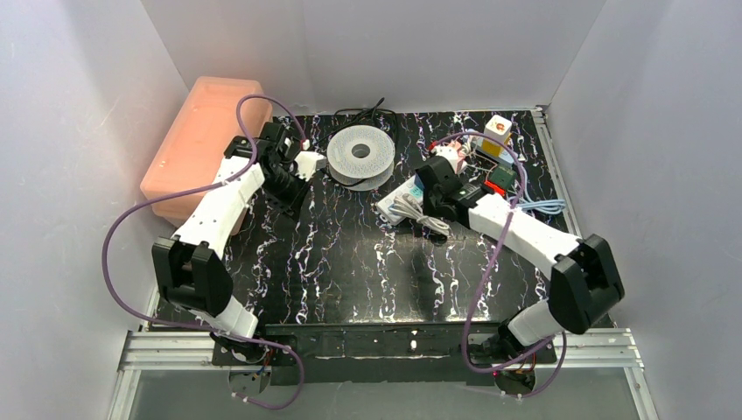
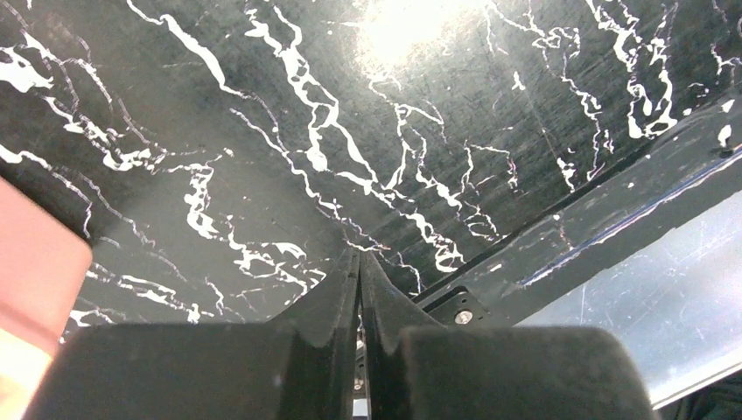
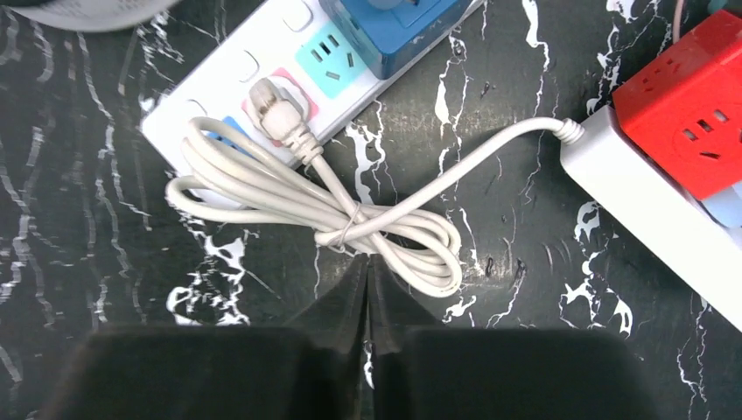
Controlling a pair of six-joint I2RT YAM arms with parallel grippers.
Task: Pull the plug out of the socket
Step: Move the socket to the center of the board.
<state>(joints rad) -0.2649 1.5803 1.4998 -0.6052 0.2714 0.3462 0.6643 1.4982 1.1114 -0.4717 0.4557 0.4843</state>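
A white power strip (image 3: 262,66) lies on the black marbled table, also in the top view (image 1: 404,197). A white plug (image 3: 276,112) sits in one of its sockets; its white cord (image 3: 385,223) is bundled and tied beside the strip. A blue cube adapter (image 3: 394,26) sits on the strip further along. My right gripper (image 3: 366,259) is shut and empty, its tips at the near edge of the cord bundle, short of the plug. My left gripper (image 2: 360,254) is shut and empty over bare table at the far left (image 1: 293,188).
A second white strip (image 3: 656,210) with a red cube adapter (image 3: 691,114) lies to the right. A grey filament spool (image 1: 360,154) stands at the back centre. A pink box (image 1: 197,144) sits at the back left. Small blocks (image 1: 497,131) stand at the back right.
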